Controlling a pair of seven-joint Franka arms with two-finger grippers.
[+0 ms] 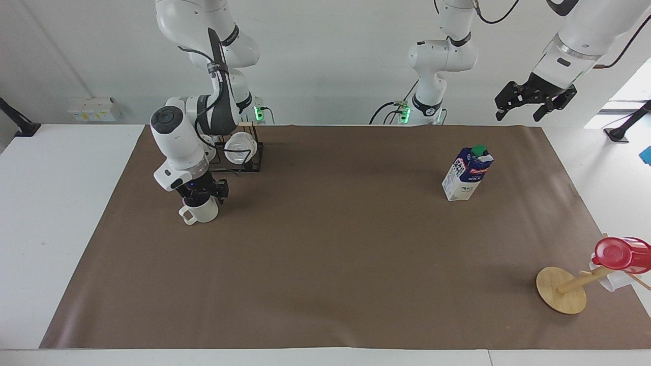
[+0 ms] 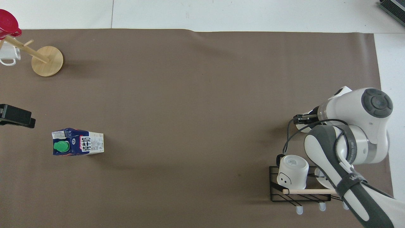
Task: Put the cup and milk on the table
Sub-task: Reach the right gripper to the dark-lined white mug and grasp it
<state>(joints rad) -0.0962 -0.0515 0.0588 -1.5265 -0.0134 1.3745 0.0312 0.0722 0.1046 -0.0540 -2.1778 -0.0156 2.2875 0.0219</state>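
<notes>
The cream-white cup (image 1: 201,213) stands upright on the brown sheet of the table (image 1: 325,264) toward the right arm's end, its handle pointing toward that same end. My right gripper (image 1: 202,196) is down on the cup's rim and hides its inside; from overhead only a sliver of the cup (image 2: 301,127) shows under the right gripper (image 2: 299,119). The milk (image 1: 467,174) stands upright on the sheet toward the left arm's end, green cap up, also seen as the milk (image 2: 77,145). My left gripper (image 1: 535,103) waits open in the air above that end of the table.
A black wire rack (image 1: 257,158) with two white mugs stands nearer to the robots than the cup, seen too as the rack (image 2: 275,194). A wooden mug tree (image 1: 561,290) with a red cup (image 1: 618,254) and a white mug stands farther from the robots than the milk.
</notes>
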